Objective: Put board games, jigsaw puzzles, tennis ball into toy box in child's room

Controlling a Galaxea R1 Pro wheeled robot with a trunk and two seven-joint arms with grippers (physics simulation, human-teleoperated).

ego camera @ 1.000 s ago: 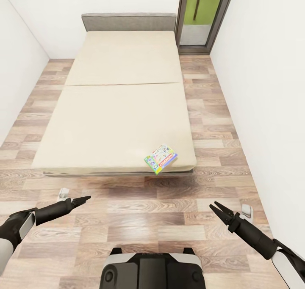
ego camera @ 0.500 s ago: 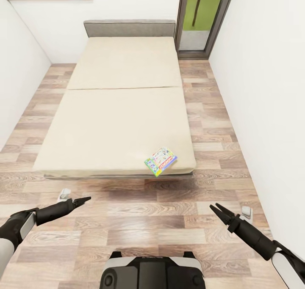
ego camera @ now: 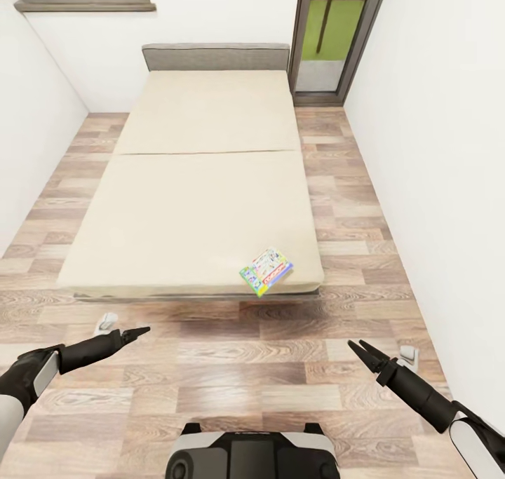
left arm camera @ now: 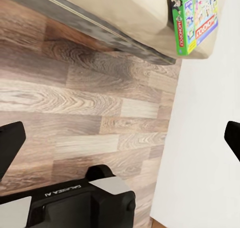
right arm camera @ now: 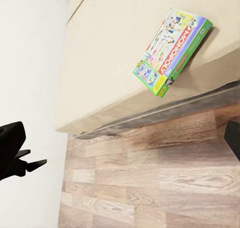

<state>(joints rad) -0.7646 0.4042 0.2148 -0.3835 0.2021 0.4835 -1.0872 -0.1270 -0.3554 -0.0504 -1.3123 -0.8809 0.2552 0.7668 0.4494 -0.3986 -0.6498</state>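
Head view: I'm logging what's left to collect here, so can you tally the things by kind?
Board games: 1
Beds: 1
Windows: 2
Grippers: 2, left and right
Total: 6

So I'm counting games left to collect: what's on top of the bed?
One board game, the green-edged Monopoly box, lies at the near right corner of the bed, jutting slightly over its edge. The mattress is otherwise bare. Nothing else covers any part of it.
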